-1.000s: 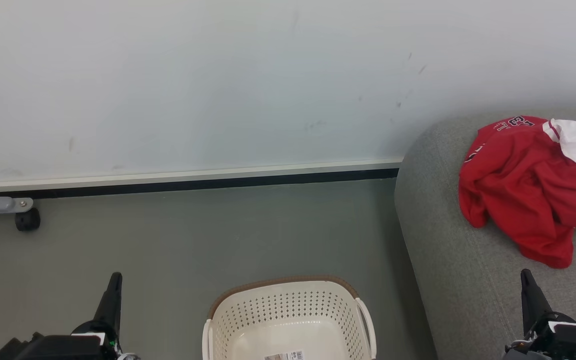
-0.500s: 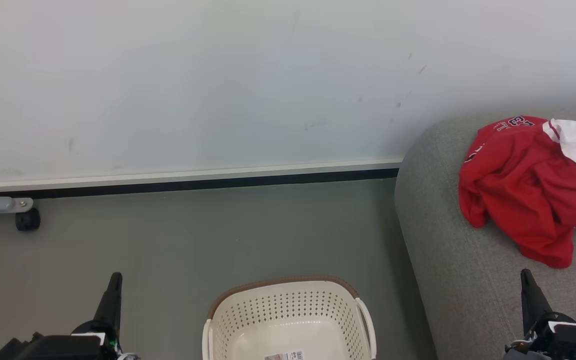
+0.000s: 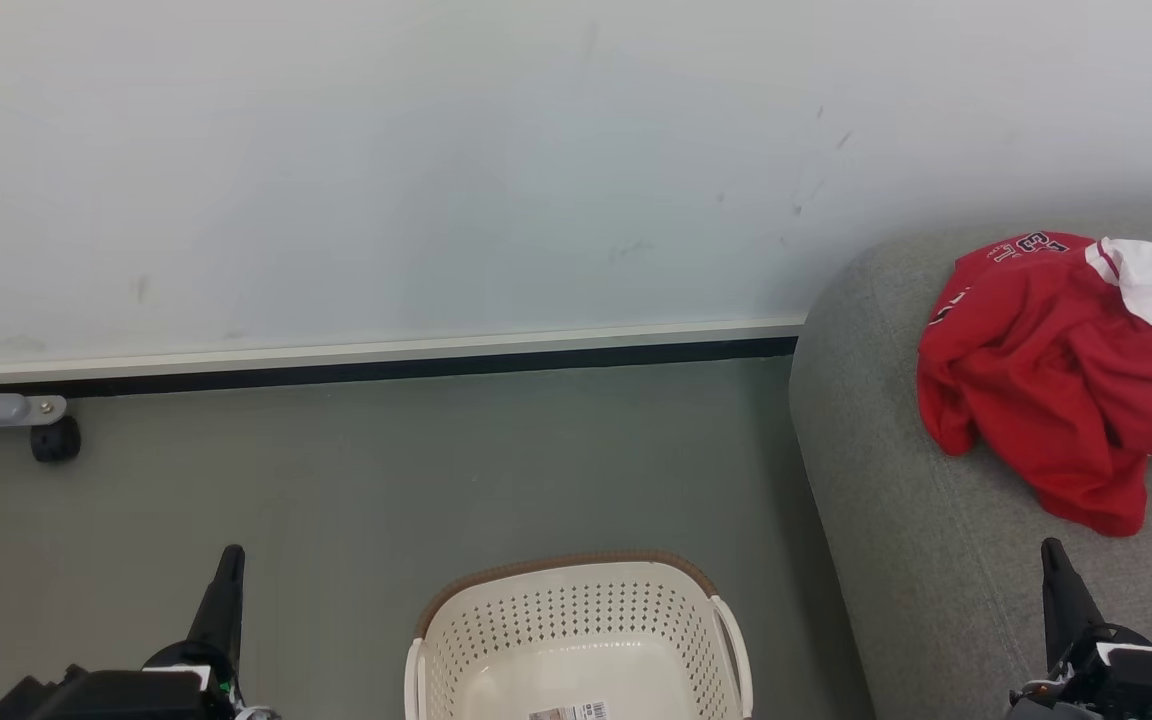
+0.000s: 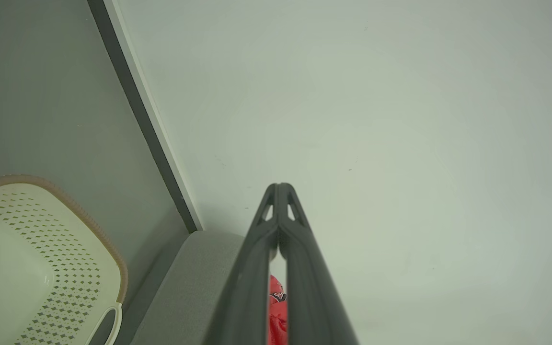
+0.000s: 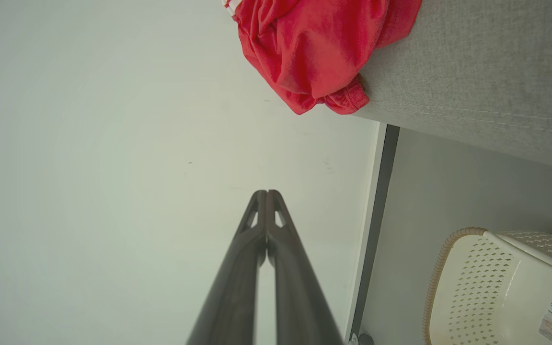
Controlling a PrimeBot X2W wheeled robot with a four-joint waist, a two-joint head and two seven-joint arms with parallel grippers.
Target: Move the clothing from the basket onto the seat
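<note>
Left gripper (image 3: pixel 230 560): fingers are pressed together, nothing is held; it is placed left of the basket (image 3: pixel 576 610), over the floor (image 3: pixel 386 470).
Right gripper (image 3: pixel 1053 555): fingers are likewise pressed together with nothing between them; it is placed right of the basket, over the seat (image 3: pixel 896 520).
Basket: only a sticker (image 3: pixel 571 712) is seen inside; no clothing is seen in the part in view.
Seat: it is set just right of the basket.
Clothing (image 3: pixel 1046 400): one red heap is laid on the seat, beyond and right of the basket; the number of garments cannot be told.
Wall (image 3: pixel 436 180): it is found well beyond the basket.
Progress: no transfer is seen under way.
Risk: the heap could be dragged off the rounded seat if it is snagged by the right fingers; a garment hidden at the basket's cropped near end could be missed.
</note>
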